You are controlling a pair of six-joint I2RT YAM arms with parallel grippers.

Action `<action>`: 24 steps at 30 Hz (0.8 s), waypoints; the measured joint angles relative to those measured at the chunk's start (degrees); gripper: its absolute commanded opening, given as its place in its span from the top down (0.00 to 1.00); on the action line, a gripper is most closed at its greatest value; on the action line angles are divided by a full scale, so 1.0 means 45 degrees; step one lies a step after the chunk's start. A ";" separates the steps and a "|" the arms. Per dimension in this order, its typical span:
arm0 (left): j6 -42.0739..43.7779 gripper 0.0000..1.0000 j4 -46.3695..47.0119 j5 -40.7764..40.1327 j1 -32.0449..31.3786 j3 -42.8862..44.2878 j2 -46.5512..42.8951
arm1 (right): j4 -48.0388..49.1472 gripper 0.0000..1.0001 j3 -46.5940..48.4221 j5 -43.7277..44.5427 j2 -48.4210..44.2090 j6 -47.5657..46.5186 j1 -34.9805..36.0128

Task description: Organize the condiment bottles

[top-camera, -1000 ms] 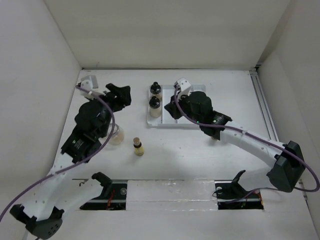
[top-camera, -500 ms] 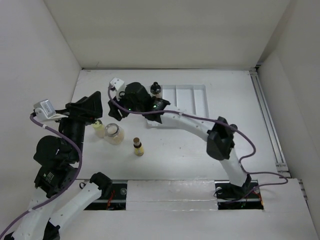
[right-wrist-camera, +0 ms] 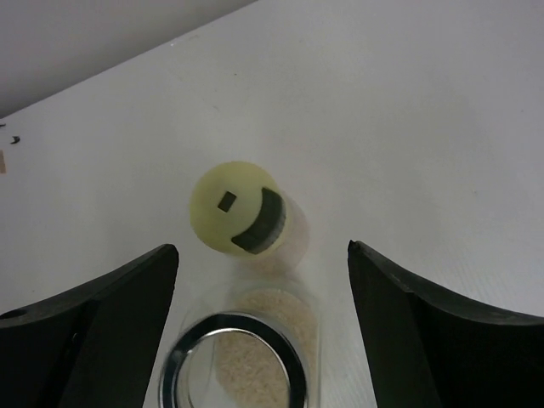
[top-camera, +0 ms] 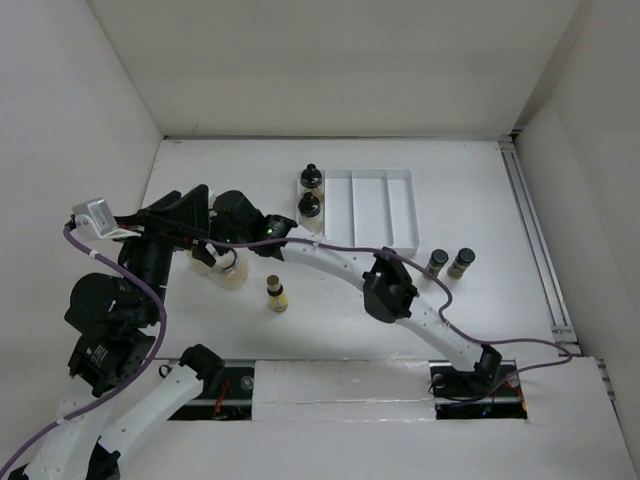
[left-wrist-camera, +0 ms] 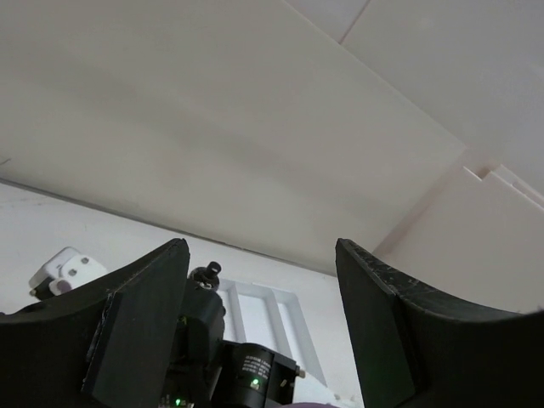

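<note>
Condiment bottles (right-wrist-camera: 240, 219) sit under the wide-spread right claw (right-wrist-camera: 262, 246), arm (top-camera: 330, 262) outstretched; left claw (left-wrist-camera: 259, 244) parted.

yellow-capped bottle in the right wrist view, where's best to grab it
Take the yellow-capped bottle by its round cap, coming from above: it stands upright, and the glass jar crowds its near side, leaving the left and right sides free.

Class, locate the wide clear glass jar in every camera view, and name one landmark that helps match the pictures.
Top external: wide clear glass jar, left of centre.
Left wrist: not in it.
Right wrist: bottom centre, its rim cut by the lower edge.
Landmark: yellow-capped bottle next to the jar, in the top and right wrist views.
</note>
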 measured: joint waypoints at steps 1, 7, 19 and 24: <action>0.0034 0.34 0.0005 0.0044 0.0000 0.0000 0.0000 | 0.0015 0.14 0.0233 0.0068 0.0146 -0.0039 0.0121; 0.0185 0.34 0.0112 0.0194 0.0000 -0.0010 -0.0005 | 0.0253 0.18 0.0554 0.0597 0.0432 -0.0287 0.0733; 0.0267 0.34 0.0296 0.0529 0.0000 -0.0044 -0.0117 | 0.1739 0.20 0.0631 0.2827 0.1404 -0.0520 0.1185; 0.0272 0.34 0.0413 0.0573 0.0000 -0.0189 -0.0141 | 0.2516 0.35 0.0622 0.3274 0.1486 -0.0306 0.1180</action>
